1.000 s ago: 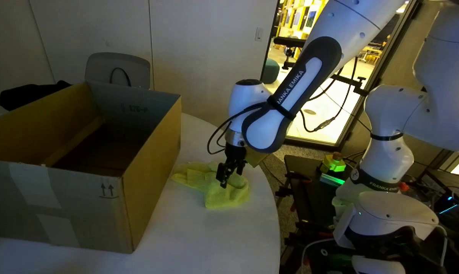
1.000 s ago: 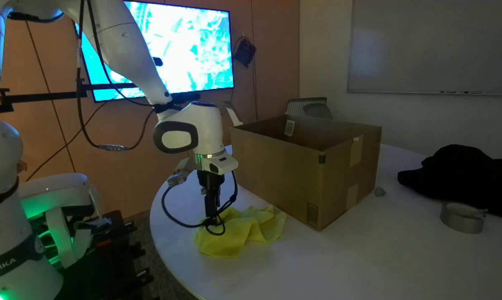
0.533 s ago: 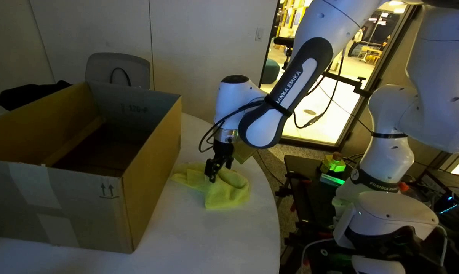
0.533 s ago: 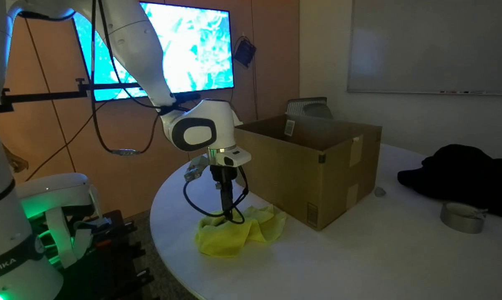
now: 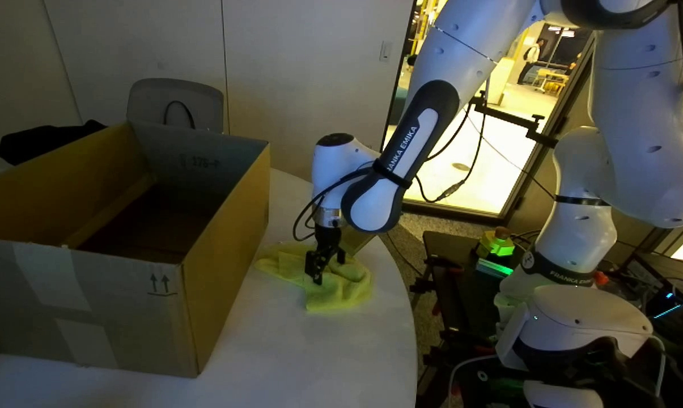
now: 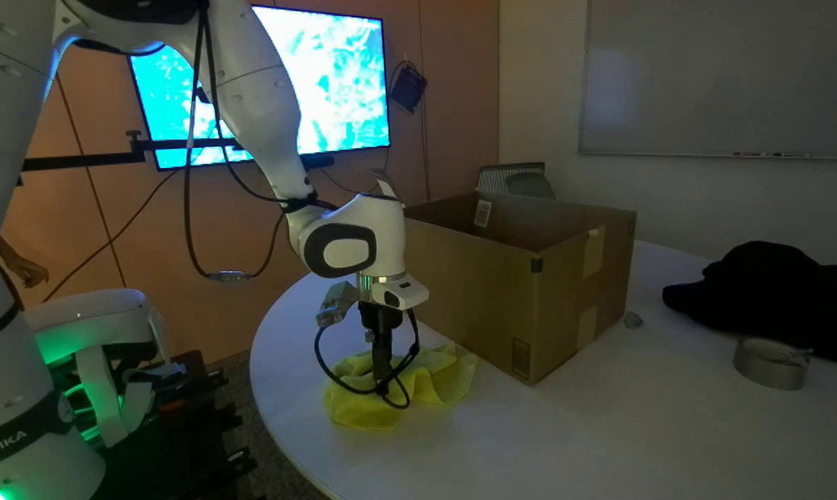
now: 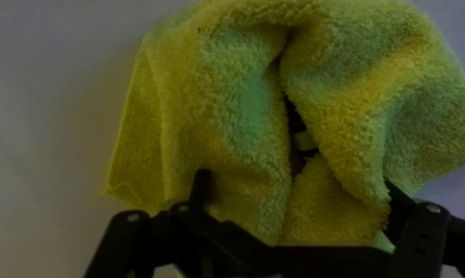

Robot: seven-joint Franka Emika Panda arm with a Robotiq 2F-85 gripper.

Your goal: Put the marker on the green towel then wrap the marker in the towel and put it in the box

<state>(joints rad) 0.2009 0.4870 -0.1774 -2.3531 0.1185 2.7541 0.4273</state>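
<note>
The green towel [image 5: 341, 294] lies crumpled and folded on the white table beside the box; it shows in an exterior view [image 6: 362, 411] and fills much of the wrist view [image 7: 236, 96]. A dark piece with a pale band, seemingly the marker [image 7: 295, 120], shows through a gap between the towel's folds; the rest of it is hidden. My gripper [image 5: 329, 271] points down at the towel, also in an exterior view [image 6: 383, 387]. In the wrist view my gripper [image 7: 297, 180] is open, its fingers spread on either side of a towel part. The cardboard box [image 5: 225, 266] stands open-topped beside the towel [image 6: 467, 292].
The box wall rises close to the towel. A roll of tape [image 6: 771, 364] and a black cloth [image 6: 772, 292] lie on the table beyond the box. A grey chair [image 5: 174, 105] stands behind. The round table's edge [image 5: 412, 317] is near the towel.
My gripper has moved towards the box, first slightly up, then down to the towel. The towel and box look unmoved.
</note>
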